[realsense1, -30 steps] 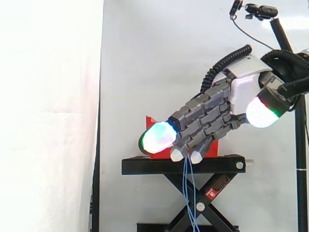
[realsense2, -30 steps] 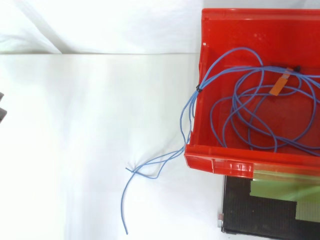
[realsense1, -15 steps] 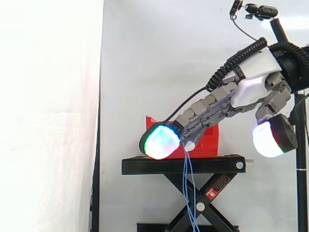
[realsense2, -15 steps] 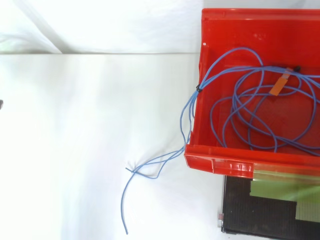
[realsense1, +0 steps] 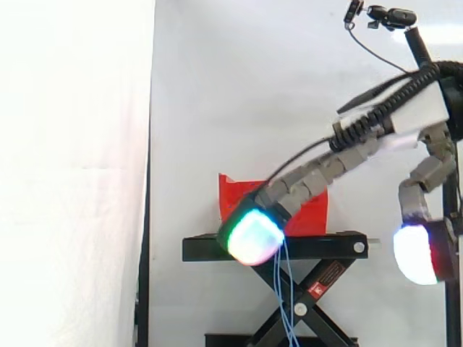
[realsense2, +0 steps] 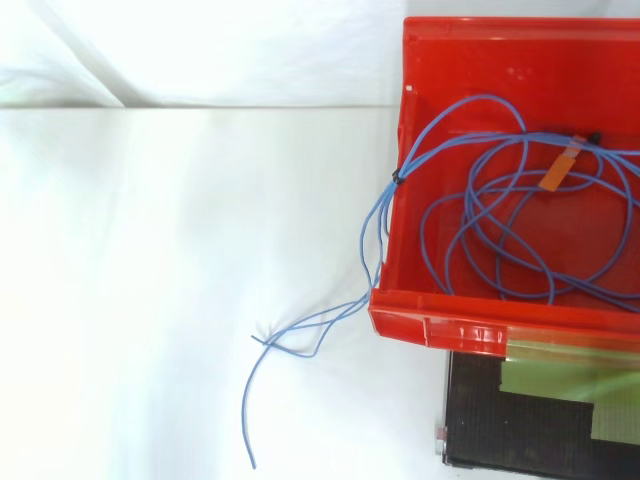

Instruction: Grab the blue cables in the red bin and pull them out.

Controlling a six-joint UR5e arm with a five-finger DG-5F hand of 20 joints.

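One bin holds looped cables; a few strands spill over its left wall and hang straight down. The hand has fingers outstretched, thumb apart.

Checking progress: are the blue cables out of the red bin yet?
Mostly in: the blue cables coil inside the red bin; only some ends trail over its wall onto the white surface.
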